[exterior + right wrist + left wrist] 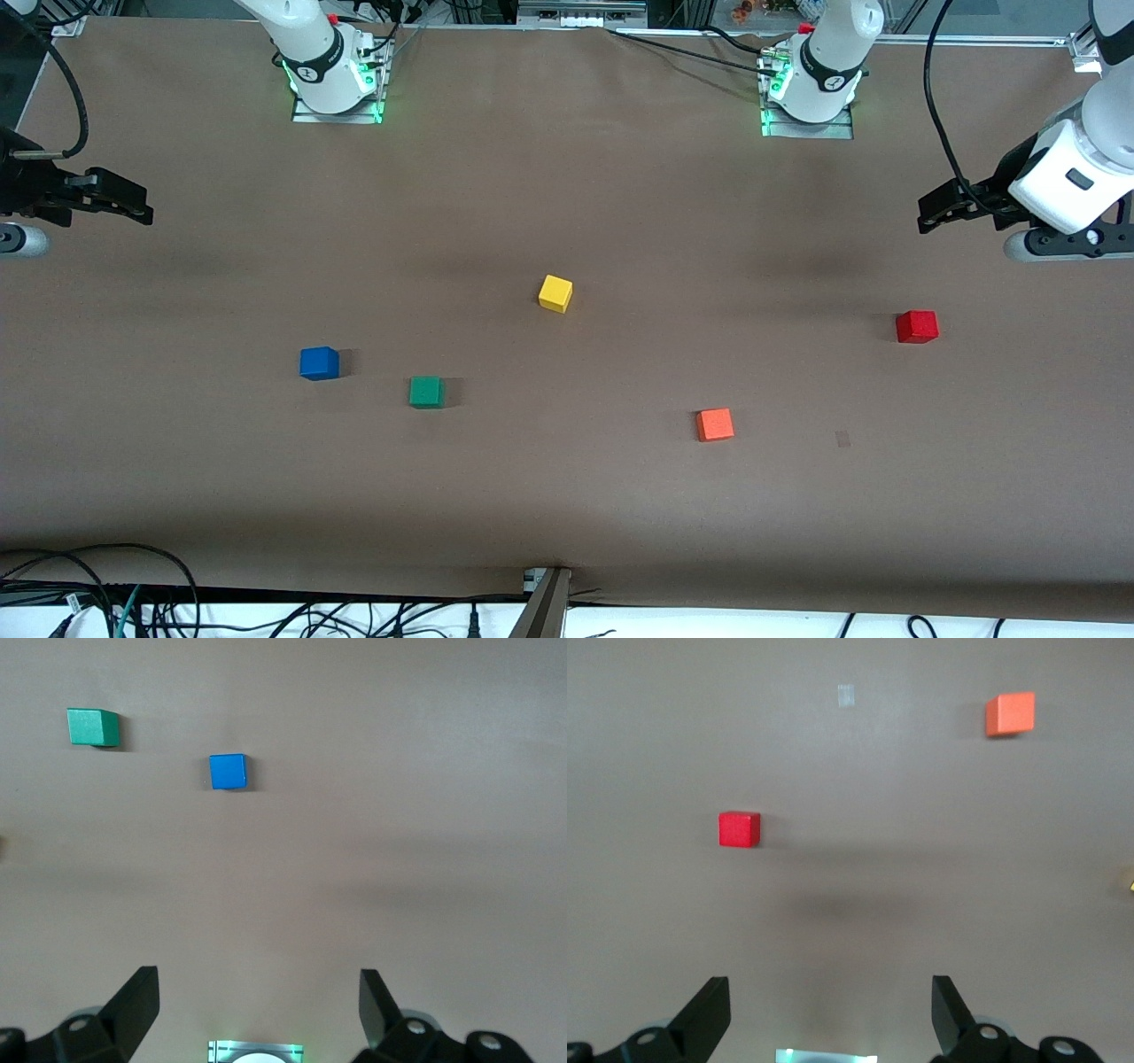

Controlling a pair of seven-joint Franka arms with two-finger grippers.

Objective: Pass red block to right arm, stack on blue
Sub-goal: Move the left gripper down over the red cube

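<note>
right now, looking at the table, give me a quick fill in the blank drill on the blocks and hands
1. The red block lies toward the ____ arm's end of the table.
2. The cube beside the blue block, slightly nearer the front camera, is ____.
3. The left hand and right hand both have their fingers ____.
4. The cube nearest the front camera is the ____ one.

Missing words: left; green; open; orange

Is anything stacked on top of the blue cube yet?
No. The blue cube has a bare top in the front and right wrist views. The red block sits alone on the table. Its underside is hidden.
</note>
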